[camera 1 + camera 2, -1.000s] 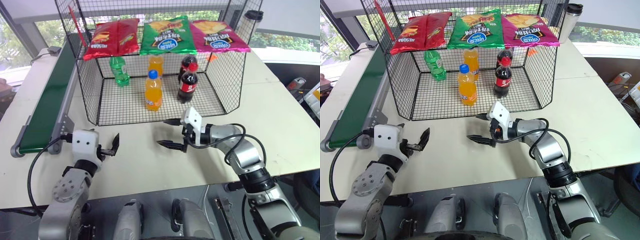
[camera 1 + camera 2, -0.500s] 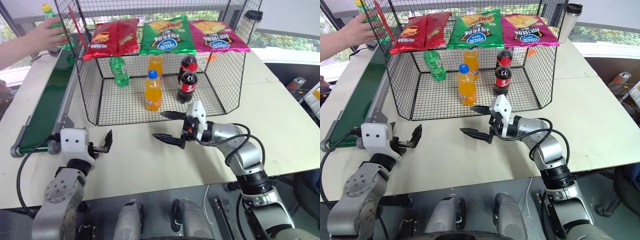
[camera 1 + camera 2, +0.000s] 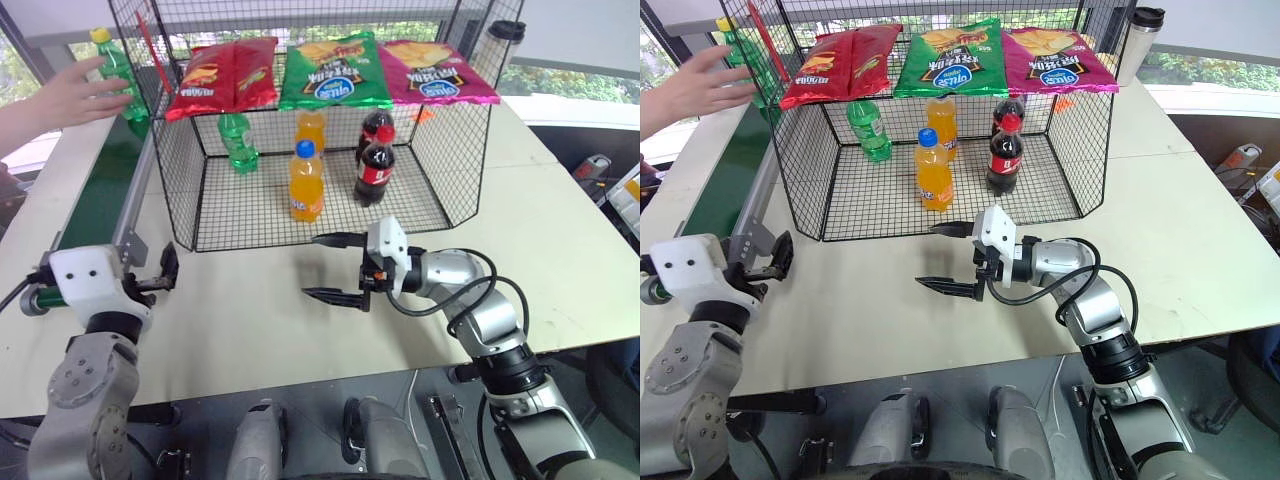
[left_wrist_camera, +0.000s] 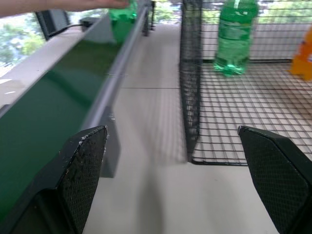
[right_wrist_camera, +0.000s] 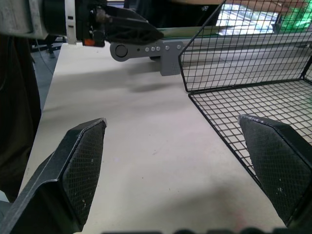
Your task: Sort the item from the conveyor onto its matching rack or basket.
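nearest, at about 7 o'clock on the table (image 3: 560,250), the left gripper (image 3: 160,275) hangs with its fingers spread wide and nothing between them, just beside the roller end of the conveyor (image 3: 95,195). at 5 o'clock the right gripper (image 3: 335,267) points toward the left one, fingers equally wide apart and empty, over bare tabletop just in front of the wire cage (image 3: 460,130). inside the cage stand an orange soda bottle (image 3: 306,182), a cola bottle (image 3: 375,166) and a green bottle (image 3: 238,142), with chip bags (image 3: 336,70) lying on the shelf above them. farthest, at 11 o'clock, a person's hand (image 3: 75,95) is at the green soda bottle (image 3: 117,75) standing upright on the far end of the conveyor
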Tool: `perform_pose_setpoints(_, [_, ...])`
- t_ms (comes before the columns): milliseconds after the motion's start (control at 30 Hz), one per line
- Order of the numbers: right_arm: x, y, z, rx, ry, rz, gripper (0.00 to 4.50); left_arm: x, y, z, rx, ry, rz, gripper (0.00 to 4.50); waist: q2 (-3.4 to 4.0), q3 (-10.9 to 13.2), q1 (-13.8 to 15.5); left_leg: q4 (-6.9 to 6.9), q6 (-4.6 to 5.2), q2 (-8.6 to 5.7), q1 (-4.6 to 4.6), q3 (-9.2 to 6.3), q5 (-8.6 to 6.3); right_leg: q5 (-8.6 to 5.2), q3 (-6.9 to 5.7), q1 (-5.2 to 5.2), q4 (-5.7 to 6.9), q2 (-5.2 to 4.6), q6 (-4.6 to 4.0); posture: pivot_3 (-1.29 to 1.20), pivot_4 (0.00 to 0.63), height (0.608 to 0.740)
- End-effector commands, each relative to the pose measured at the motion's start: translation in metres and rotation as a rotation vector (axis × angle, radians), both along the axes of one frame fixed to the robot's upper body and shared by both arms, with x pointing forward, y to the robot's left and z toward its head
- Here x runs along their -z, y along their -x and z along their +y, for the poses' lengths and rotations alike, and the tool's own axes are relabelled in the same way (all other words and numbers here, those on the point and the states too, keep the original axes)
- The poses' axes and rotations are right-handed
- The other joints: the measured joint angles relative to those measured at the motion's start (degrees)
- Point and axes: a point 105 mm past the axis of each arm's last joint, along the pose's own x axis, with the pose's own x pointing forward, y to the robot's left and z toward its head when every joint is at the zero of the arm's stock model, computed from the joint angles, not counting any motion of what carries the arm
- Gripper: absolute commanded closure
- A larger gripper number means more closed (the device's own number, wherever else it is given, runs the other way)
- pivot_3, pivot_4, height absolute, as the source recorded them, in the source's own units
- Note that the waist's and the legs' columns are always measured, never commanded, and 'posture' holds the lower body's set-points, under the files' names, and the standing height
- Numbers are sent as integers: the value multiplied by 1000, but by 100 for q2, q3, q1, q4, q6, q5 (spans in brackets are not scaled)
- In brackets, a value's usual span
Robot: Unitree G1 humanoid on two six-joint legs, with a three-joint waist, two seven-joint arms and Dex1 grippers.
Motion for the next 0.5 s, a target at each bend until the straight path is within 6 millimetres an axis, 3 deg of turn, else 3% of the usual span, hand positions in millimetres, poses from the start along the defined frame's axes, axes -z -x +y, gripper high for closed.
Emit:
perform_pose_setpoints(33, [-7, 1, 1, -19, 0, -42, 0, -22, 7, 10, -65, -27, -80, 54, 0, 0, -1, 0, 0, 0, 1, 0, 0, 0, 0, 2, 0, 0, 0, 0, 150, 740])
perform_pose_setpoints(167, [-5, 0, 1, -23, 8, -43, 0, -22, 13, 29, -170, -12, -84, 54, 0, 0, -3, 0, 0, 0, 2, 0, 0, 0, 0, 3, 0, 0, 0, 0, 150, 740])
perform_pose_setpoints(500, [-18, 6, 4, -64, -32, -56, 0, -21, 20, 45, -203, -30, -60, 54, 0, 0, -5, 0, 0, 0, 3, 0, 0, 0, 0, 3, 0, 0, 0, 0, 150, 740])
